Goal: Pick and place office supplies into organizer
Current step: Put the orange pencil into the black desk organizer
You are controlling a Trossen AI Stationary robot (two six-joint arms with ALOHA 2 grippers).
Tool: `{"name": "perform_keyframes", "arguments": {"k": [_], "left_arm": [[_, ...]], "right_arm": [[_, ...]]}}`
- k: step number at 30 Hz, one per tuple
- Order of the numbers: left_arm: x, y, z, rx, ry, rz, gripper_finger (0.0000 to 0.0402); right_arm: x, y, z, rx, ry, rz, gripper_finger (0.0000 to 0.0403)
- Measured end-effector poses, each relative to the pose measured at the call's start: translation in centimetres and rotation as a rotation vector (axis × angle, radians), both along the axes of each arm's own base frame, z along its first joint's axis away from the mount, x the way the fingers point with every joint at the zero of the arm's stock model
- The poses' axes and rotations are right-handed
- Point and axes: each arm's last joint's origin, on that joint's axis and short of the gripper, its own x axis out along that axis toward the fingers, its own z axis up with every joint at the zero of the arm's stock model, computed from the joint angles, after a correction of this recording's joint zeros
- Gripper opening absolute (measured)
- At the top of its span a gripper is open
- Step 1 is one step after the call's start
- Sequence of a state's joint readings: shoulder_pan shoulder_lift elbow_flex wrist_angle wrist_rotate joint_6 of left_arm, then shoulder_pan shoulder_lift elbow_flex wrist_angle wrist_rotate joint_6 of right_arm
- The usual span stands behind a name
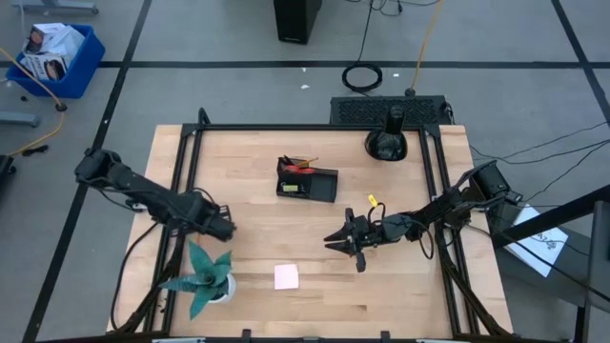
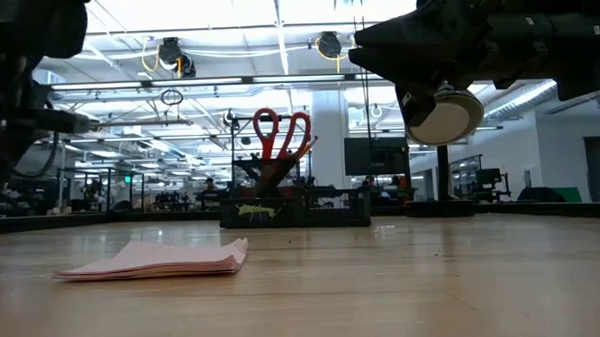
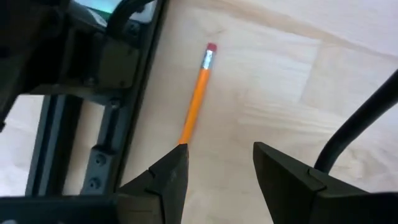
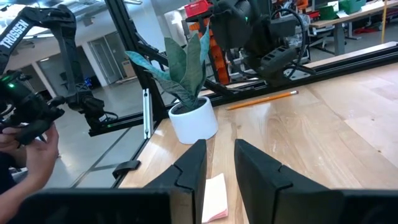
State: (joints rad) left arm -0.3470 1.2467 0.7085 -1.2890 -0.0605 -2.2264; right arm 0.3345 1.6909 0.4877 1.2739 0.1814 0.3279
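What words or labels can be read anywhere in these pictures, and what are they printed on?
"TROSSEN": white letters on a dark robot arm in the room beyond the table, seen in the right wrist view.
The yellow label on the organizer is too small to read.
The printing on the packages in the blue bin is too blurred to read.

Black organizer (image 1: 307,181) sits mid-table toward the far edge, w/ red-handled scissors (image 2: 281,131) and pencils standing upright in its taller section. Pink sticky pad (image 1: 286,276) lies flat near the front edge, well apart. One orange pencil (image 3: 197,95) w/ pink eraser lies flat by the left frame rail
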Motion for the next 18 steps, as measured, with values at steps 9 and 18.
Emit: {"name": "perform_keyframes", "arguments": {"k": [9, 18], "left_arm": [[2.5, 0.6, 1.3, 0.099, 0.017, -0.098, 0.0184], [4.3, 3.0, 1.4, 0.043, 0.192, -0.167, 0.0184]], "right_arm": [[0.0, 0.0, 0.0, 0.000, 0.000, 0.000, 0.0073], [0.0, 0.0, 0.0, 0.000, 0.000, 0.000, 0.0073]]}}
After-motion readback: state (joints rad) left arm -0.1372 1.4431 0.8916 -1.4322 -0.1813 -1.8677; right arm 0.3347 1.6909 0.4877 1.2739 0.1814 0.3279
